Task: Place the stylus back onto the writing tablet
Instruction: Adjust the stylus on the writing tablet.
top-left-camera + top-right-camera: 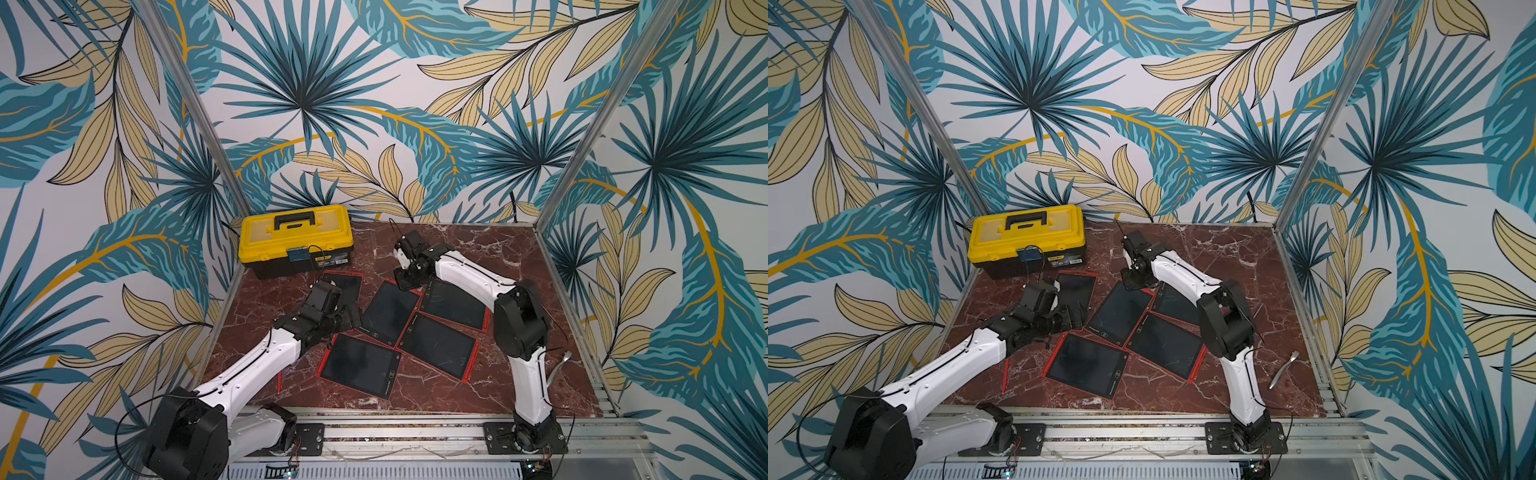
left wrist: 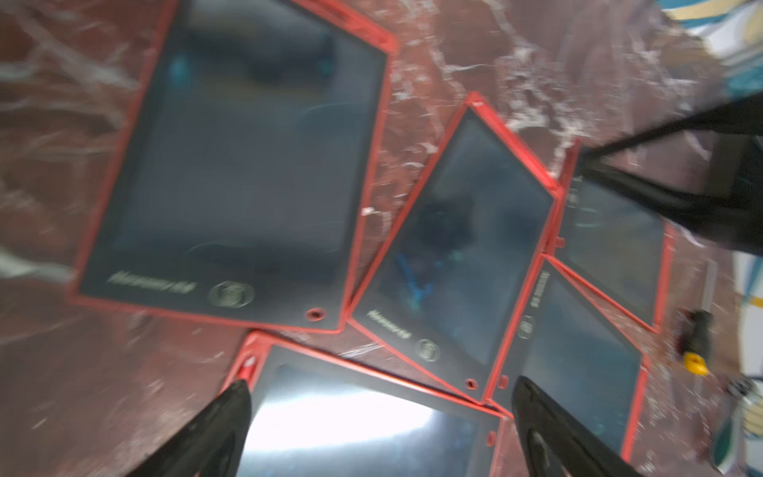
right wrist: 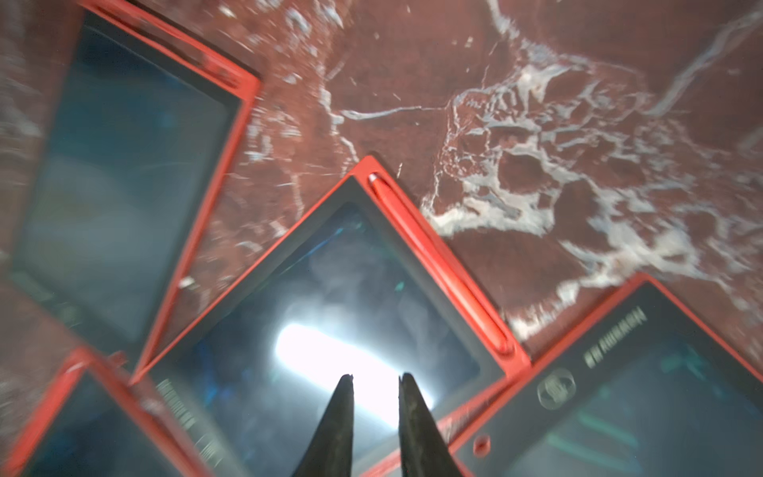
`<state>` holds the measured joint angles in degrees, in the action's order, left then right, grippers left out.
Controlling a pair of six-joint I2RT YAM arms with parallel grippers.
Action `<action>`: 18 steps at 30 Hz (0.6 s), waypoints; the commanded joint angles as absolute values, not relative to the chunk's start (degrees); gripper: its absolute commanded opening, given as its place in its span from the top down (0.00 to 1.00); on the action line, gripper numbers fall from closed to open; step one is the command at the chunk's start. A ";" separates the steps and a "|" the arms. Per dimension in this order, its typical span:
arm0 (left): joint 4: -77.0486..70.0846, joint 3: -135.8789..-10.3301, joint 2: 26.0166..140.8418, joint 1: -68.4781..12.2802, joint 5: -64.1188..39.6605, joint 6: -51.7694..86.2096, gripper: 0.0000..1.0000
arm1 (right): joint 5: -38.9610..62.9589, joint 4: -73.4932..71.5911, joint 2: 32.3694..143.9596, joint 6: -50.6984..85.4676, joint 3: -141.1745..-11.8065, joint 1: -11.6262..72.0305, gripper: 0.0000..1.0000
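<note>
Several red-framed writing tablets lie fanned on the marble table, among them a middle one (image 1: 390,311) (image 3: 313,289). A red stylus (image 3: 437,264) sits in that tablet's edge slot. A loose red stylus (image 1: 279,381) (image 1: 1005,376) lies on the marble beside my left forearm. My right gripper (image 3: 375,378) (image 1: 401,282) hovers over the middle tablet's far end, open by a narrow gap with nothing between its fingers. My left gripper (image 2: 380,386) (image 1: 347,311) is wide open and empty above the near-left tablet (image 2: 351,425), partly covering the far-left tablet (image 1: 347,286).
A yellow toolbox (image 1: 296,243) stands at the back left corner. A grey metal handle-like piece (image 1: 1283,370) lies near the right wall. Patterned walls with aluminium posts enclose the table on three sides, and a rail runs along the front edge (image 1: 415,424).
</note>
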<state>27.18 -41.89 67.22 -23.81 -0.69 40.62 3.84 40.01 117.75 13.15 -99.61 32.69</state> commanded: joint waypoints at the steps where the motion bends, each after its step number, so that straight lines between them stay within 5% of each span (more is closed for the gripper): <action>1: 35.57 -43.31 66.53 -21.54 2.89 43.94 0.02 | 8.60 35.87 109.90 14.39 -91.63 32.88 0.72; 18: 55.32 -42.55 67.80 -9.49 7.21 51.77 0.05 | 31.91 9.37 85.99 23.65 -60.76 32.93 0.27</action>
